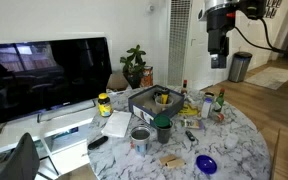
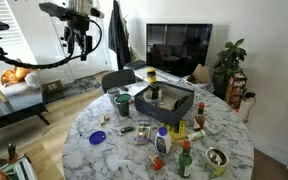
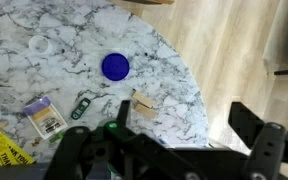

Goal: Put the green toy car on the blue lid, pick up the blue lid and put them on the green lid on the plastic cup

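Observation:
The blue lid [image 3: 115, 67] lies flat on the marble table near its edge; it shows in both exterior views [image 1: 206, 163] [image 2: 98, 137]. A small dark green toy car [image 3: 80, 106] lies on the table a short way from the lid, not touching it. The dark plastic cup [image 1: 163, 129] [image 2: 122, 104] stands upright with the green lid [image 1: 163, 121] on top. My gripper [image 3: 184, 115] is open and empty. It hangs high above the table's edge in both exterior views [image 1: 219, 60] [image 2: 81, 48], far from all of them.
A silvery can [image 1: 140, 138] stands beside the cup. A grey tray [image 1: 154, 100] with items, bottles [image 1: 207, 104], a wooden block [image 3: 144, 103], a card [image 3: 46, 117] and a white ring [image 3: 41, 45] crowd the round table [image 1: 234, 140]. A TV [image 1: 44, 75] stands behind it.

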Controlling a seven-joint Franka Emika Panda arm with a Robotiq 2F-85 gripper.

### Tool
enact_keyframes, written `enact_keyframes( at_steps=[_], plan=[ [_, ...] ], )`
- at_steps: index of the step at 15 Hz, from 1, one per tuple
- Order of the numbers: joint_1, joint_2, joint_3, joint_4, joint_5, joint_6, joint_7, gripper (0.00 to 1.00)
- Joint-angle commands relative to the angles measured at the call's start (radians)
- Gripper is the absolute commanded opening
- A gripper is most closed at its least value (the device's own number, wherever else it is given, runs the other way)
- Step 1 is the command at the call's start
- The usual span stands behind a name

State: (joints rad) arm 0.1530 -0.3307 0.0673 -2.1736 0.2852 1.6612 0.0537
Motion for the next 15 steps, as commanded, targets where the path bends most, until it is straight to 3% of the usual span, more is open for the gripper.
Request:
enact_keyframes(
  at_steps=[1, 6, 10, 13, 15],
  plan=[
    [-0.017, 0.000, 0.015, 0.002, 0.004, -0.004, -0.004, 1.00],
    [-0.021, 0.035, 0.010, -0.001, 0.024, -0.014, 0.012, 1.00],
    [-0.050, 0.139, 0.011, -0.085, 0.062, 0.096, 0.092, 1.00],
    [-0.055, 0.236, 0.022, -0.148, 0.068, 0.285, 0.171, 1.00],
    [-0.052, 0.298, 0.026, -0.188, 0.041, 0.481, 0.206, 1.00]
  ],
)
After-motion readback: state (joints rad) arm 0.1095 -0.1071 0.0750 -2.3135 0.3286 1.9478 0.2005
